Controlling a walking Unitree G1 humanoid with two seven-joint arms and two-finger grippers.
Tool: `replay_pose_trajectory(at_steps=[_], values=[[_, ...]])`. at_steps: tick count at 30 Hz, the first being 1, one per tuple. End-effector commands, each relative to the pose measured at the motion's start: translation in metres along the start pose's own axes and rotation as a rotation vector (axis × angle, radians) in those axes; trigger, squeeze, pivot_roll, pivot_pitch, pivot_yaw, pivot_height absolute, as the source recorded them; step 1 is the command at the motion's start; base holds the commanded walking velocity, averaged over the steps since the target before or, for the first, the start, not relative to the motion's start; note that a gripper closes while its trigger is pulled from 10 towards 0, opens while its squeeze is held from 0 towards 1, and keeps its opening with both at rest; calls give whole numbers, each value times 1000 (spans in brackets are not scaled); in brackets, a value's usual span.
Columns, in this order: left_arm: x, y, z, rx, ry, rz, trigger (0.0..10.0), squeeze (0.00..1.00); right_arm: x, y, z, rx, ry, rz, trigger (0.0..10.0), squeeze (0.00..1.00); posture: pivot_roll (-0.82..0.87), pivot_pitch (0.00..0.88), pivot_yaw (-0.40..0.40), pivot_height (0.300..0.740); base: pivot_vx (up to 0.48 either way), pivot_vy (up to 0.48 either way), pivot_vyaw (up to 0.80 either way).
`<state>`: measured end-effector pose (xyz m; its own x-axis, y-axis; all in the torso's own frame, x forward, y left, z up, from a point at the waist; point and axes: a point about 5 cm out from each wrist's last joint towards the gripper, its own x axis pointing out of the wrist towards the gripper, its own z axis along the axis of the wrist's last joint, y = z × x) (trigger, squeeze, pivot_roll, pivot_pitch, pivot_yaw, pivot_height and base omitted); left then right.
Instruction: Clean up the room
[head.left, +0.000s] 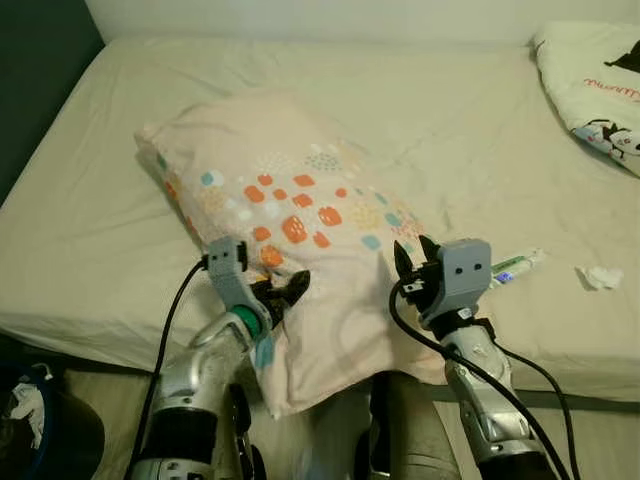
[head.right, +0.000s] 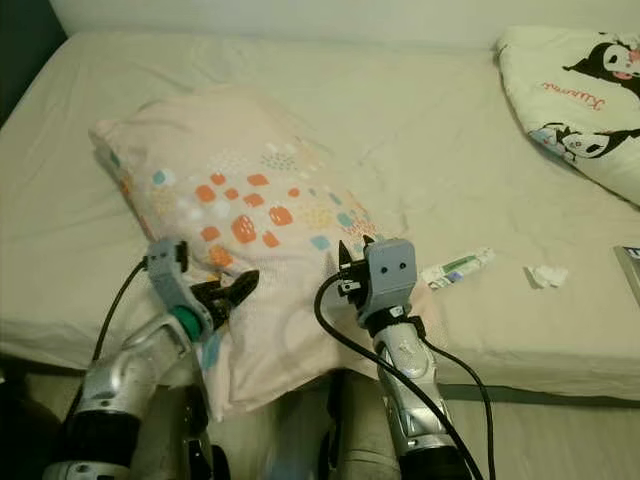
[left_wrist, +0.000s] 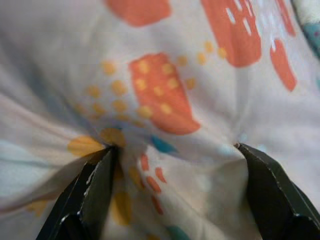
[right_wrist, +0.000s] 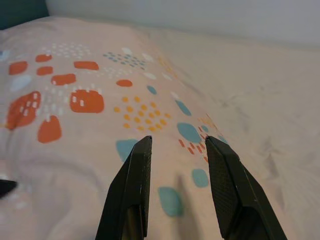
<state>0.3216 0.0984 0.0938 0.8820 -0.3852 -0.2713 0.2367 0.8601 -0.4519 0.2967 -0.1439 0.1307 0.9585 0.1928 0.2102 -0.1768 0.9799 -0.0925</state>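
A pale pink pillow with orange, teal and yellow prints lies slantwise on the bed, and its near corner hangs over the bed's front edge. My left gripper is at the pillow's near left edge. Its fingers are spread wide, and their tips press into the fabric, which bunches between them. My right gripper hovers just over the pillow's near right part. Its fingers stand a little apart with nothing between them.
The cream-sheeted bed stretches ahead. A toothpaste tube and a crumpled tissue lie right of the pillow. A white cartoon-print quilt sits at the far right. A dark object stands on the floor at the lower left.
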Motion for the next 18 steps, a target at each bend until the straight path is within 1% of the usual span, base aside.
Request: replay_pose_trajectory(at_steps=[1,2,3,4,8,10,11,12,15,18], values=[[4,-4,-11,23,46,-7,10000,0,-4,1,-4,5,23,-3,10000,0,-66,179,42,596,0,0,0],[6,-6,-13,34,55,-3,8078,0,-4,1,-4,4,24,-3,10000,0,-66,179,42,596,0,0,0],[8,-6,-14,32,58,3,4588,0,-4,1,-4,4,24,-3,10000,0,-66,179,42,596,0,0,0],[10,-6,-14,51,60,17,0,0,-4,0,-4,2,24,-3,10000,0,-72,176,42,596,0,0,0],[12,-4,-10,94,52,47,0,0,-3,-1,-3,0,22,-6,10000,0,-77,174,43,596,0,0,0],[13,3,-3,144,36,105,0,0,-4,-2,-3,-3,23,-9,10000,0,-77,174,43,596,0,0,0],[12,10,4,175,18,151,0,0,-4,-3,-4,-5,24,-11,10000,0,-79,168,45,596,0,0,0],[12,10,4,175,18,151,0,0,-4,-3,-4,-5,24,-11,10000,0,-79,168,45,596,0,0,0],[8,26,23,221,-19,250,0,0,-5,-3,-4,-7,26,-14,10000,0,-79,163,47,596,0,0,0],[2,35,31,225,-27,288,0,0,-4,-3,-4,-8,26,-14,10000,0,-74,158,46,596,0,0,0]])
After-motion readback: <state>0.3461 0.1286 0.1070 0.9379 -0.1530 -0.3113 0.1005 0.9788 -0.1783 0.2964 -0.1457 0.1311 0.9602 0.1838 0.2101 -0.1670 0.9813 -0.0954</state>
